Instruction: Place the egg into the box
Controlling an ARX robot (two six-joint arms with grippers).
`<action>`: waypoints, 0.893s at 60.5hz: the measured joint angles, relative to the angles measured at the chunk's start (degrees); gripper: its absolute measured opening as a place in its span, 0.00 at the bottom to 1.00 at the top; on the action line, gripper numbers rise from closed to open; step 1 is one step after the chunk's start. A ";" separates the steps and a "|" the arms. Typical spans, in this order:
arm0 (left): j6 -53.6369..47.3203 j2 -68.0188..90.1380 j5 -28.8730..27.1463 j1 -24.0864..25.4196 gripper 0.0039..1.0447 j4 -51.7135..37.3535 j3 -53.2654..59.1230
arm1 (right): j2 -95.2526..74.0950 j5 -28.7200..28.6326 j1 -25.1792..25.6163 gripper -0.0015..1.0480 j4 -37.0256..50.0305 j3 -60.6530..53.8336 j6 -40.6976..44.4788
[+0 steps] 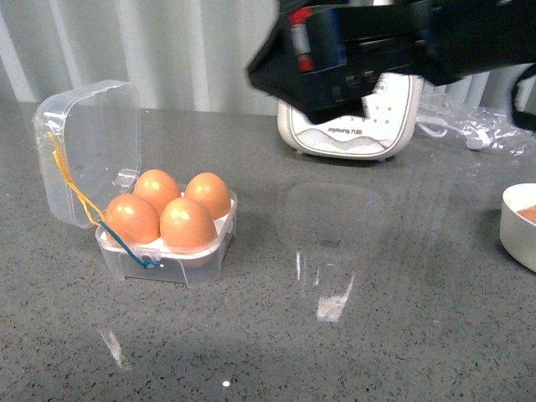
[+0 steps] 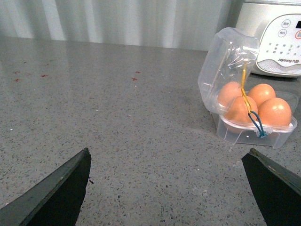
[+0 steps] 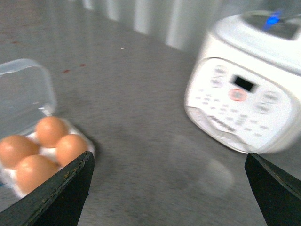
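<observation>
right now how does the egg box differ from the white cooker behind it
The box is clear plastic; the cooker is opaque white. The box stands open, lid tipped back, showing four eggs; the cooker looks shut, contents hidden. The box is the smaller. Both sit on the grey counter.

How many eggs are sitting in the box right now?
4, all in the box: back-left egg, back-right egg, front-left egg, front-right egg. An orange patch in the white bowl may be another.
</observation>
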State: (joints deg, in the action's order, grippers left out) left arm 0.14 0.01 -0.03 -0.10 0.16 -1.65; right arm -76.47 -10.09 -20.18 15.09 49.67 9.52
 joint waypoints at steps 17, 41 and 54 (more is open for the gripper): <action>0.00 0.00 0.00 0.00 0.94 0.00 0.00 | 16.98 16.55 14.69 0.93 10.93 -15.21 6.32; 0.00 0.00 0.00 0.00 0.94 0.00 0.00 | 38.71 -1.38 32.20 0.47 5.66 -33.11 -7.28; 0.00 0.00 0.00 0.00 0.94 0.00 0.00 | 44.15 2.19 28.46 0.12 5.95 -38.93 -8.68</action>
State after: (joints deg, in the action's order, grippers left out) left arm 0.14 0.01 -0.03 -0.10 0.16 -1.65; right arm -32.32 -7.90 8.27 21.04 10.74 0.84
